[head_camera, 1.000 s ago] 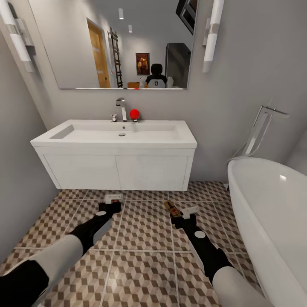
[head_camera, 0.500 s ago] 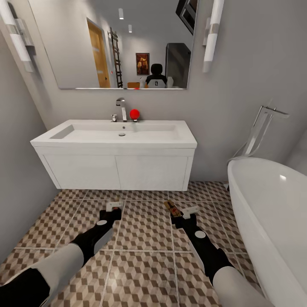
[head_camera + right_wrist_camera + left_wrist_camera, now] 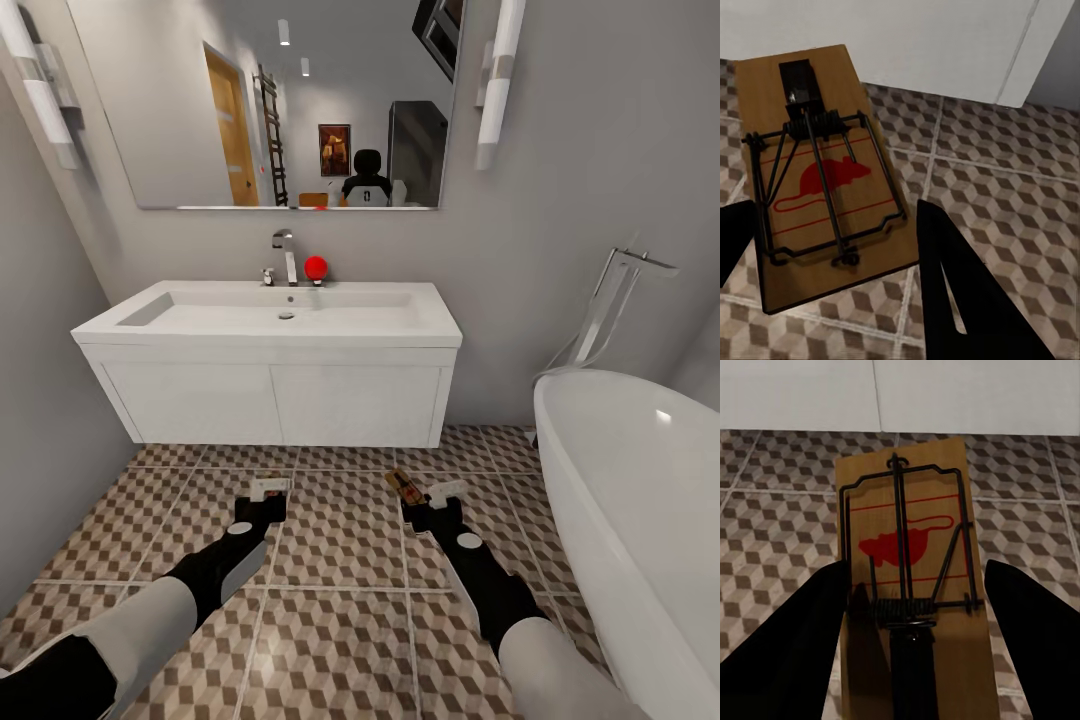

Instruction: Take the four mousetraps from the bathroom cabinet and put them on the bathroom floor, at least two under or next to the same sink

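- Cube-patterned bathroom floor [image 3: 340, 560] lay before the white sink [image 3: 270, 318], with a bathtub [image 3: 640, 480] beside it.
- Left gripper [image 3: 266, 494] hung low near the vanity, its jaws clamped on a mousetrap [image 3: 911, 577].
- Right gripper [image 3: 428, 497] gripped a second mousetrap [image 3: 821, 176] above the tiles, its jaws closed on the board.

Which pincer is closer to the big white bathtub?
Right. The right pincer hangs above the tiles close beside the bathtub; the left pincer is farther off, before the sink cabinet.
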You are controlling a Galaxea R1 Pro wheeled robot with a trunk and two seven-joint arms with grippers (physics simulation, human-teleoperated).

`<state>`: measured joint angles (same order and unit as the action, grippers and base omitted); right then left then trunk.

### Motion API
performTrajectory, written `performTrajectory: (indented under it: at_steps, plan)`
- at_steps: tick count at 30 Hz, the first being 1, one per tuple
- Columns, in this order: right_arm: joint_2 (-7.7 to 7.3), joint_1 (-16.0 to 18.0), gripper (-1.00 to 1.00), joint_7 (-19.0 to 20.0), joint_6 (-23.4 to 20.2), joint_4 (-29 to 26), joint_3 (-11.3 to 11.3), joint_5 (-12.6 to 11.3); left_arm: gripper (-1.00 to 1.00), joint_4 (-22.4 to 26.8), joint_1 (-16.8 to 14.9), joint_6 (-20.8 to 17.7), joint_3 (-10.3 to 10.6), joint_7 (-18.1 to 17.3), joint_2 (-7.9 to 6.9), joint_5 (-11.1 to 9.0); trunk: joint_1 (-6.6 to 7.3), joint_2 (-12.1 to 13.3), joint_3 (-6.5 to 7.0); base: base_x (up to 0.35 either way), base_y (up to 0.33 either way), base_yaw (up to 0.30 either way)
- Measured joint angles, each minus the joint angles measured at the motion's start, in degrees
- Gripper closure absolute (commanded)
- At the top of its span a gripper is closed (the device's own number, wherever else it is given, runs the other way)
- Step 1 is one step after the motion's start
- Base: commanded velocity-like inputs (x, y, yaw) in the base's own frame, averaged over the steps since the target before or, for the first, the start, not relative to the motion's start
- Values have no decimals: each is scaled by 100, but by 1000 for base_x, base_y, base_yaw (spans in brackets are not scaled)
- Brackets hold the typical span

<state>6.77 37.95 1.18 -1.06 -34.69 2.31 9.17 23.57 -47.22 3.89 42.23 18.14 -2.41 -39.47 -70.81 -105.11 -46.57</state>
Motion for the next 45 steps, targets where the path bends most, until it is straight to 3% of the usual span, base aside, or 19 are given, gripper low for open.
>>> performTrajectory:
  at_steps: [4, 10, 15, 23, 45]
  plan:
    - [7, 219, 100, 22, -196, 6, -2, -16, 100, 0, -1, 0, 0, 0, -1, 0, 0, 0, 0, 0, 0, 0]
    - [17, 254, 100, 45, 335, -21, 20, -17, 100, 0, -1, 0, 0, 0, 1, 0, 0, 0, 0, 0, 0, 0]
    - [23, 254, 100, 37, 487, -57, 30, -10, 100, 0, -2, 0, 0, 0, 1, 0, 0, 0, 0, 0, 0, 0]
    - [32, 254, 100, 26, 433, -646, 34, -13, 100, 1, -1, 0, 0, 0, 1, -1, -175, -319, -144, 0, 0, 0]
    - [41, 254, 100, 20, 266, -618, 29, -34, 100, 38, -1, 0, 0, 0, 1, -2, -659, -1202, -721, 0, 0, 0]
